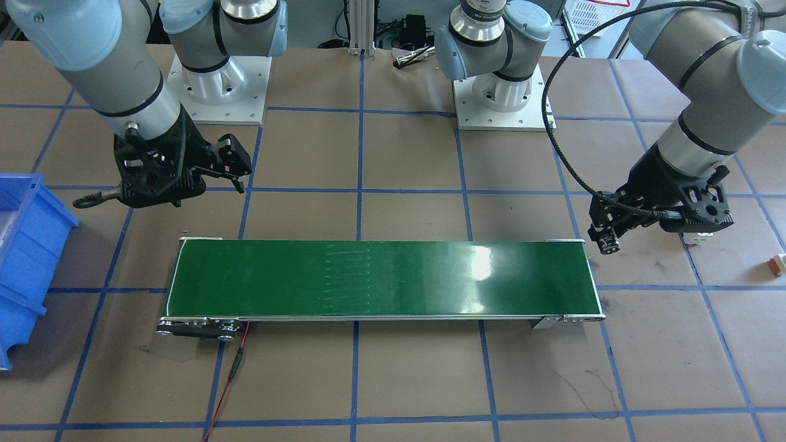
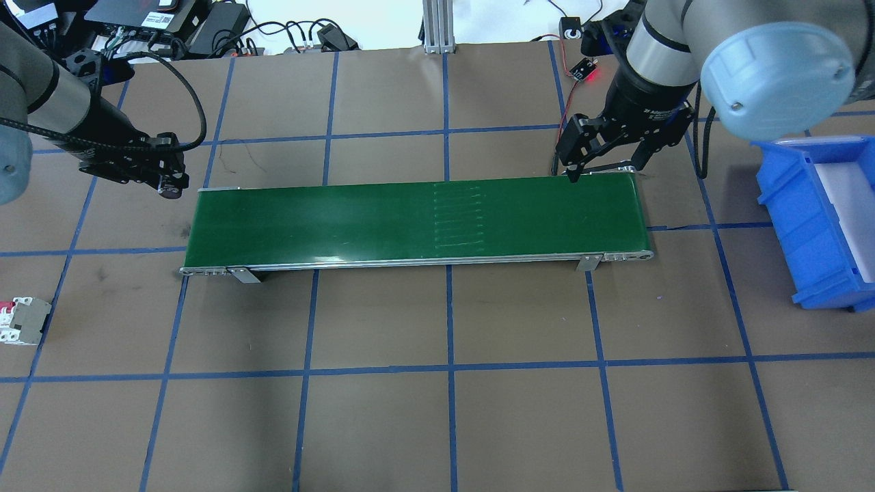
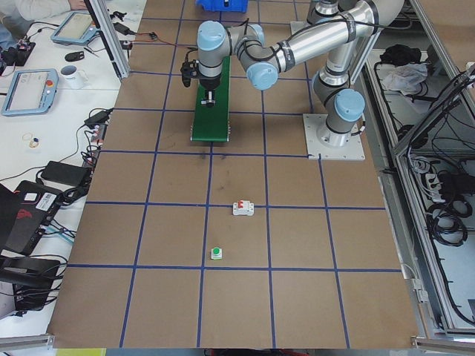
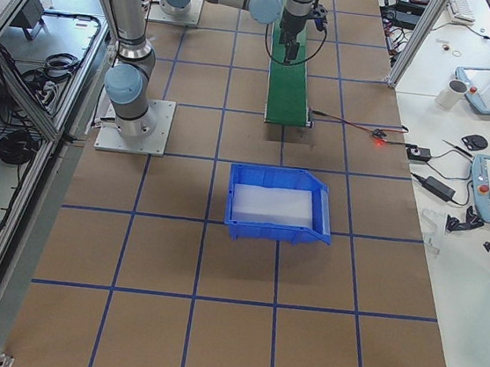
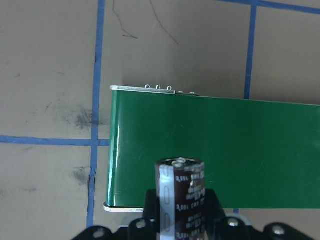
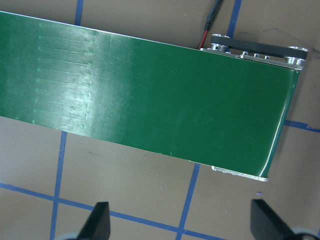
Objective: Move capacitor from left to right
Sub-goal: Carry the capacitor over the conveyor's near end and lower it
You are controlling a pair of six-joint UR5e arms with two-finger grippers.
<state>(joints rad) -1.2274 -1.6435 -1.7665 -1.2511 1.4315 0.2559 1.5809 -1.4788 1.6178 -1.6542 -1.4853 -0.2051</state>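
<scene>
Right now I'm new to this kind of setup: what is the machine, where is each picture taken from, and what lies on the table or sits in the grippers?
This is a robot with two arms at a brown table marked with a blue tape grid. One picture faces the robot, one looks over its shoulders, two look along the table from its ends, and two come from cameras on the wrists. A green conveyor belt lies in the middle. The left gripper hovers just off the belt's left end, holding a black capacitor between its fingers. The right gripper hangs open and empty at the other end. A blue bin sits on the robot's right. A white circuit breaker with red switches lies on its left.
</scene>
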